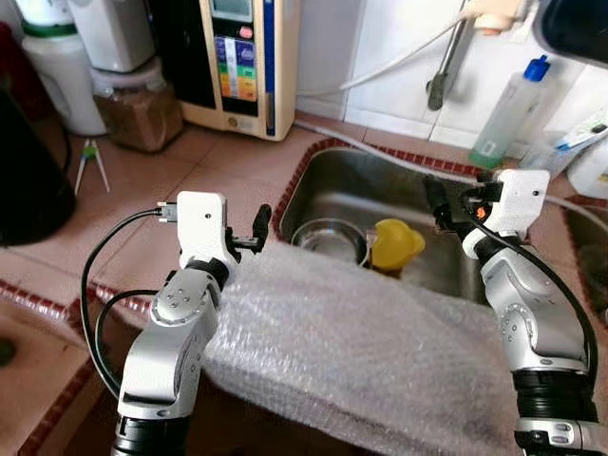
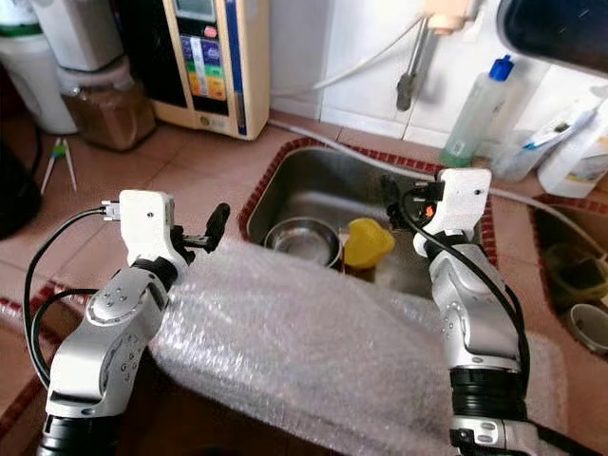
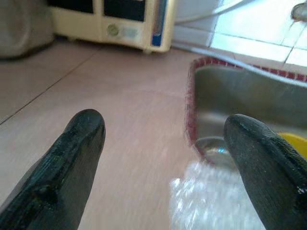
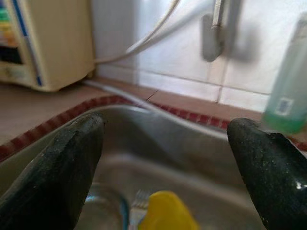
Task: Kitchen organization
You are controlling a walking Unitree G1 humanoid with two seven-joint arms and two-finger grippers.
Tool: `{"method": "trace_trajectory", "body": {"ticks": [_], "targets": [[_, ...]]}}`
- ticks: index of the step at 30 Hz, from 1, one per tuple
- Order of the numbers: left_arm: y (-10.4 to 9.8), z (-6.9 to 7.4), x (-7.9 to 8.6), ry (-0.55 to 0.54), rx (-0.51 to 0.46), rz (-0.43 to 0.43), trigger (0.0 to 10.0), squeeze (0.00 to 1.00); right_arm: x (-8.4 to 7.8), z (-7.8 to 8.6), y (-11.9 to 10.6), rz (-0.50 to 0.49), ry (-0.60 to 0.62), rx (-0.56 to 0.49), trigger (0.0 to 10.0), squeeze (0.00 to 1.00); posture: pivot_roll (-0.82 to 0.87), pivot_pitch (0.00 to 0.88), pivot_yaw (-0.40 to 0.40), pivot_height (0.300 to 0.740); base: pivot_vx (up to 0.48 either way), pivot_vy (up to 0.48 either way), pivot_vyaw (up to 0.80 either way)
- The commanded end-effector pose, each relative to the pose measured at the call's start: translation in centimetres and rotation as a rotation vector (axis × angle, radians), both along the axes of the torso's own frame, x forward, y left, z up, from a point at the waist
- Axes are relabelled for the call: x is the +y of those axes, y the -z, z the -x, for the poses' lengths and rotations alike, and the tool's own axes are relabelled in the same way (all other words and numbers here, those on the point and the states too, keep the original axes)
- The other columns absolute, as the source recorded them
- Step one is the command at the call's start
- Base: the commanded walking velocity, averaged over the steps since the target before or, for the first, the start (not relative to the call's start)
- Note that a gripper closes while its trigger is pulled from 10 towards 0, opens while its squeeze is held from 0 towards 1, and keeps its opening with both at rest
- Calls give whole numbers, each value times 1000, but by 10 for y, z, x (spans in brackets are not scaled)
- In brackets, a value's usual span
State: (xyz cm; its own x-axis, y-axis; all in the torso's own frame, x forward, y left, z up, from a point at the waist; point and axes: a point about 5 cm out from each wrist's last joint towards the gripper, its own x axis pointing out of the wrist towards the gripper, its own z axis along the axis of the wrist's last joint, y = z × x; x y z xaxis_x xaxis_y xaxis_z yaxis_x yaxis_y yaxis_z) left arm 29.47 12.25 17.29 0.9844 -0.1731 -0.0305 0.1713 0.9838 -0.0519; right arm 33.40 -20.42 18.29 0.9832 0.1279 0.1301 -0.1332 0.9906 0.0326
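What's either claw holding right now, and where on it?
Nothing. The left claw is open over the counter by the bubble wrap; the right claw is open above the sink.

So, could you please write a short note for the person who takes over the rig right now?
Left gripper: open, holding nothing, over the counter at the sink's left rim.
Right gripper: open, holding nothing, above the sink.
In the sink: a steel bowl and a yellow object beside it.
Bubble wrap lies over the sink's near edge.
Done: nothing picked up yet.
Left: probably grasp the bubble wrap with both grippers and lift it.
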Motion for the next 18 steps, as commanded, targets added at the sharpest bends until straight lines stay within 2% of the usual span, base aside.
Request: {"method": "trace_trajectory", "body": {"ticks": [1, 18], "targets": [[1, -1, 1, -5, 10, -4, 10000, 0, -3, 2, 3, -5, -1, 12, 10000, 0, -37, 42, -40, 740, -296, 0, 0], [0, -2, 2, -4, 12, -7, 10000, 0, -4, 1, 2, -10, -1, 12, 10000, 0, -34, 35, -37, 740, -295, 0, 0]]}}
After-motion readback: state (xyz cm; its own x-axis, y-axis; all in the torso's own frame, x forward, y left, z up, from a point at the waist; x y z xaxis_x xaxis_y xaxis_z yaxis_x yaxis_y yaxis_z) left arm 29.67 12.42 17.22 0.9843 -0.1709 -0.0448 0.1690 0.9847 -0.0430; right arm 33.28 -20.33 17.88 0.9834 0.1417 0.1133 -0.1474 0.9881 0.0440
